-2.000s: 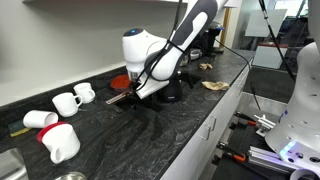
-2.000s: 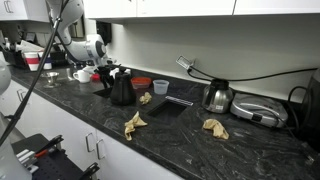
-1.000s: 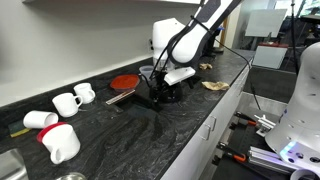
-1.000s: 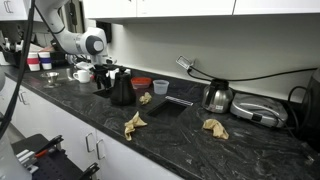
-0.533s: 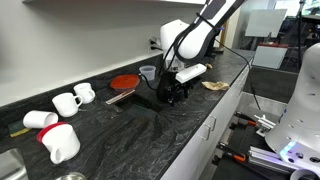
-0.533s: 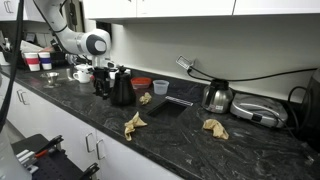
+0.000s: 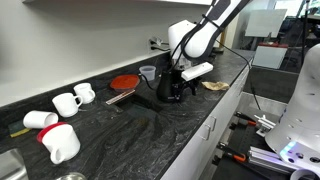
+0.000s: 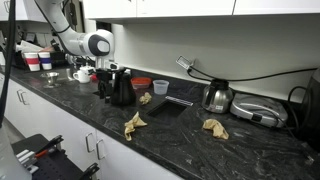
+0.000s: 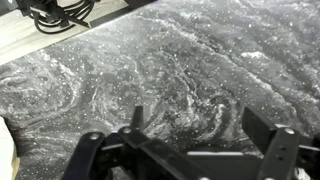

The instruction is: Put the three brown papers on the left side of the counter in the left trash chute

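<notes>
open gripper beside the black kettle, papers not yet reached

the gripper [image 9: 185, 165] hangs released and empty. in the wrist view its two fingers [image 9: 92, 150] stand wide apart over bare black worktop [image 9: 180, 70], with nothing between them. only a dark cable [image 9: 55, 14] shows at the far edge of that view. in an exterior view the gripper sits low, just beside the black kettle [image 8: 122, 88], and whether it touches the kettle cannot be told.

past the kettle, one brown paper [image 8: 146, 98] lies just in front of the red container [image 8: 143, 82]. a second brown paper [image 8: 134, 124] lies near the front edge of the worktop. a third brown paper [image 8: 215, 127] lies well apart, in front of the silver kettle [image 8: 218, 97]. none is lifted, so the task looks to be at its very start. i can pick out a trash chute in both exterior views.

what could go wrong:
- the kettle stands between the gripper and the papers, so a low sideways move could knock or drag it. a higher path would be safer.
- the scraps are loosely crumpled and lie on hard stone. a shallow descent may shut on air, and a deep one may scrape the fingers on the worktop.
- the scrap by the container leaves little room, so a finger could catch the rim and shift the container.
- crumpled paper is light, so a loose pinch may let it slip on the way to the chute.
</notes>
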